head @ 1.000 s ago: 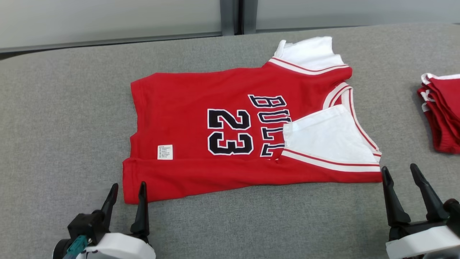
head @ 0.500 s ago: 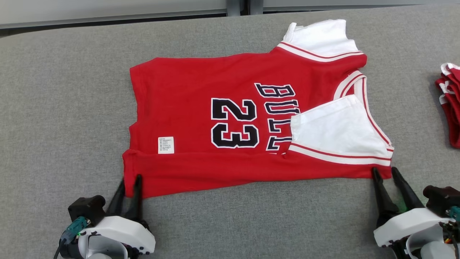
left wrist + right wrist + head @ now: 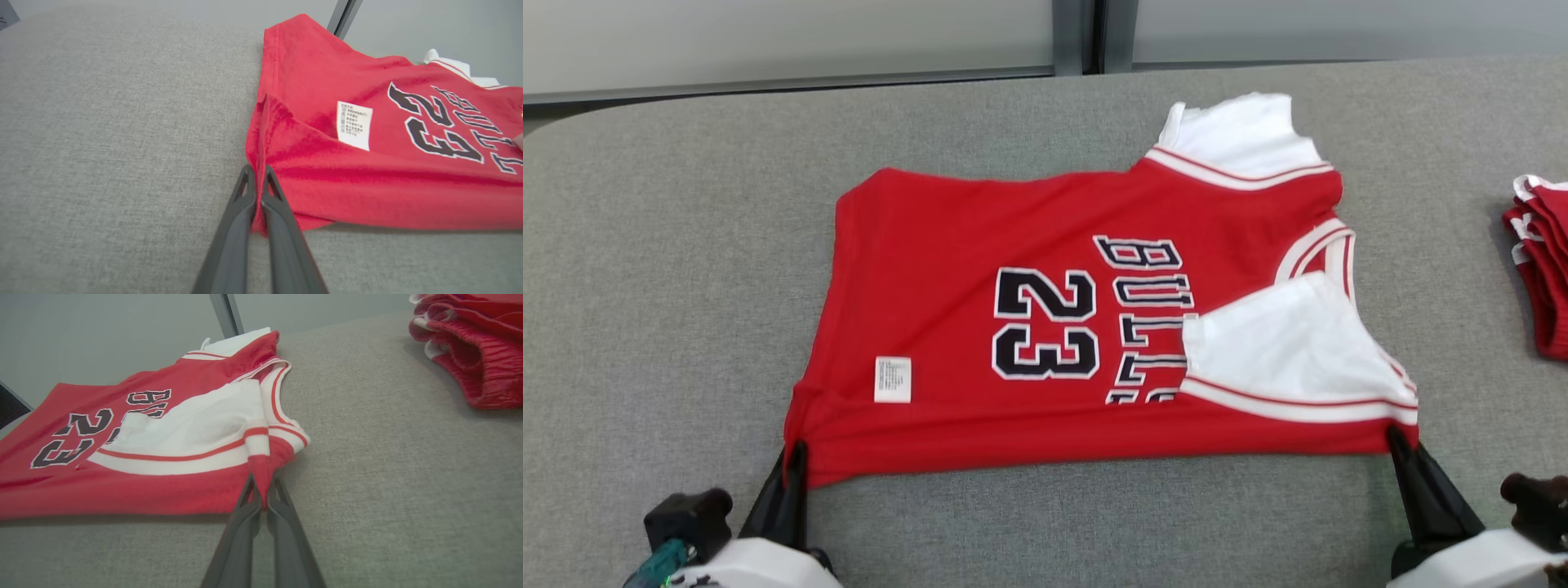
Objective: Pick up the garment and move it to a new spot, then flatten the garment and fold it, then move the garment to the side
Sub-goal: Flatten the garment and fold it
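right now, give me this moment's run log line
left gripper: shut on jersey hem corner | right gripper: shut on jersey shoulder corner | phase: grasp

The red jersey (image 3: 947,237) lies flat in the middle of the grey padded surface (image 3: 670,245), with the black "BULLS 23" print facing up. One white sleeve is folded over the print, and both near corners are lifted off it.

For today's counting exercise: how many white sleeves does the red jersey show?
2. The far sleeve sticks out past the far edge of the jersey; the near sleeve is folded onto its front, covering part of the lettering.
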